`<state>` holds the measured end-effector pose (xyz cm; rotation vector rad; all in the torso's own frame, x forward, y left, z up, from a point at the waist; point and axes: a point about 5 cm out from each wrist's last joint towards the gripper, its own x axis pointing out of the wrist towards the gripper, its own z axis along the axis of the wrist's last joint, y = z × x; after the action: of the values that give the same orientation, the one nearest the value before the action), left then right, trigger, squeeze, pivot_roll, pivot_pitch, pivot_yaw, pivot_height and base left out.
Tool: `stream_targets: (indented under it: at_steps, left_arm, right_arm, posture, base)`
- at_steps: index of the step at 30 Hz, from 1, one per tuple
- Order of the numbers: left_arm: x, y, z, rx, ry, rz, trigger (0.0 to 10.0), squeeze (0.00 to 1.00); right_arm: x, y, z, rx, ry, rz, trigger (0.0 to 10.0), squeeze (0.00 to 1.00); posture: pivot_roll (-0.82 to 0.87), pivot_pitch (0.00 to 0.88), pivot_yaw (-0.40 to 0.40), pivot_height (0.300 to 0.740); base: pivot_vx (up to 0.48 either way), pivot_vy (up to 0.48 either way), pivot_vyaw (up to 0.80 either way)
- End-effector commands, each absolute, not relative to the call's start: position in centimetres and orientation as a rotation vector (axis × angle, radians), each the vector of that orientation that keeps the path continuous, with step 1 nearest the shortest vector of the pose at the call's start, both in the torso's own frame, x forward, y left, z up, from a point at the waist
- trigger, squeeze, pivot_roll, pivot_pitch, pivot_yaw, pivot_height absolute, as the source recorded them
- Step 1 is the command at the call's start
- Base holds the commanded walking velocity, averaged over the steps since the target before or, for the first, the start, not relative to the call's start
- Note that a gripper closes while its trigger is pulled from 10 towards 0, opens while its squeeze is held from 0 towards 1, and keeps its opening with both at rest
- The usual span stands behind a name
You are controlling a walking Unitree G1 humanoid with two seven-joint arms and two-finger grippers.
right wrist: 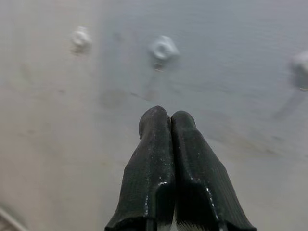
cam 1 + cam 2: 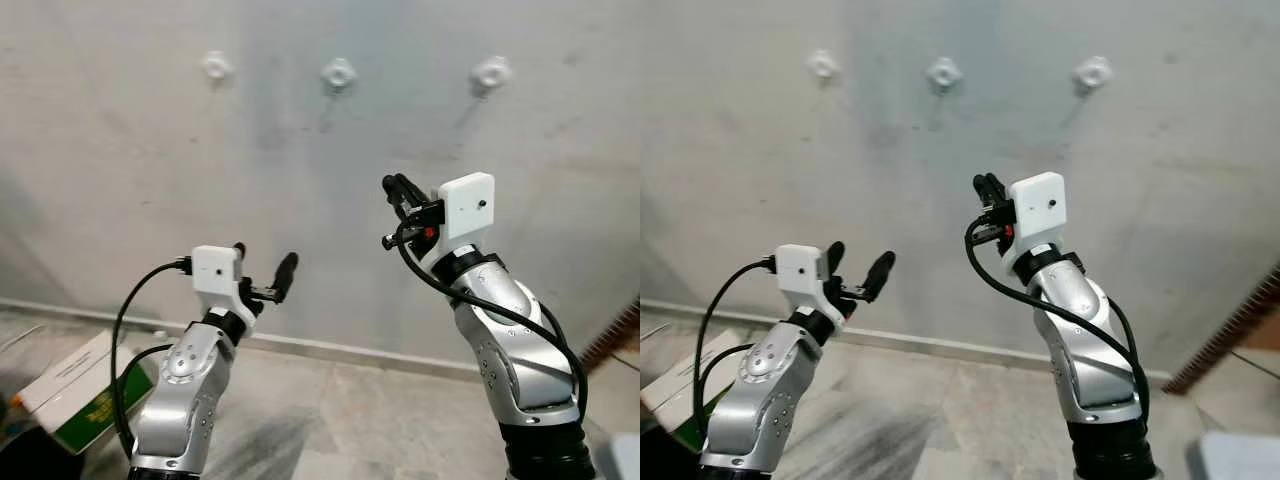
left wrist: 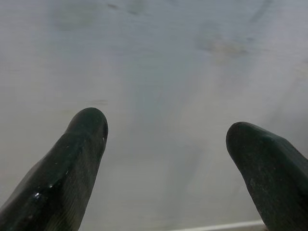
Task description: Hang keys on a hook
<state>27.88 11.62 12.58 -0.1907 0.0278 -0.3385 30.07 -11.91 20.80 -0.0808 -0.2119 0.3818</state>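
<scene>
So I've got both arms up in front of the wall (image 2: 120,150), three white hooks (image 2: 339,72) in a row along its upper part. Right gripper (image 2: 402,190) is raised below the middle hook and the right one, fingers (image 1: 159,159) pressed flat together, and honestly I can't see any keys between them, or anywhere else for that matter. Left gripper (image 2: 264,270) sits lower and well apart from the hooks, fingers (image 3: 77,159) spread wide with nothing in them. That's my main worry: if the keys aren't in hand, I could run the whole hanging motion at a hook with nothing to hang. If something tiny is pinched in there, the closed fingers hide the ring, so lining it up on a small knob would be guesswork, and a miss means keys on the floor (image 2: 380,420). The hooks look stubby too, so I reckon a ring could slide right off. There's also a box (image 2: 70,395) on the floor by the left arm, so I'd rather not swing that arm down carelessly.
</scene>
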Motion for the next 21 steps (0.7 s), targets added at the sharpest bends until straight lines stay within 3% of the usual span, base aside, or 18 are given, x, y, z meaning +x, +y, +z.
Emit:
stream_targets:
  at_steps: [1,5,9,21]
  left_arm:
    - [28.01,11.9,12.79,-0.179,0.021,-0.33,10.0,0.0]
    - [28.07,11.72,12.86,-0.181,0.016,-0.332,10.0,0.0]
    - [27.97,11.58,12.86,-0.189,0.01,-0.347,10.0,0.0]
    - [27.75,11.56,12.78,-0.193,0.008,-0.359,10.0,0.0]
  right_arm:
    - [29.99,-11.73,21.19,-0.086,-0.223,0.39,10.0,0.0]
    - [29.98,-11.8,21.26,-0.095,-0.227,0.392,10.0,0.0]
    - [29.93,-11.61,21.41,-0.11,-0.24,0.404,10.0,0.0]
    - [30.03,-11.37,21.55,-0.121,-0.249,0.41,10.0,0.0]
  posture:
    - [-0.07,0.013,0.057,0.74]
    - [-0.08,0.01,0.053,0.74]
    - [-0.08,0.008,0.051,0.74]
    - [-0.08,0.007,0.046,0.74]
  base:
    - [0.0,0.0,-0.79]
    - [0.0,0.0,-0.74]
    - [0.0,0.0,0.0]
    - [0.333,0.0,0.0]
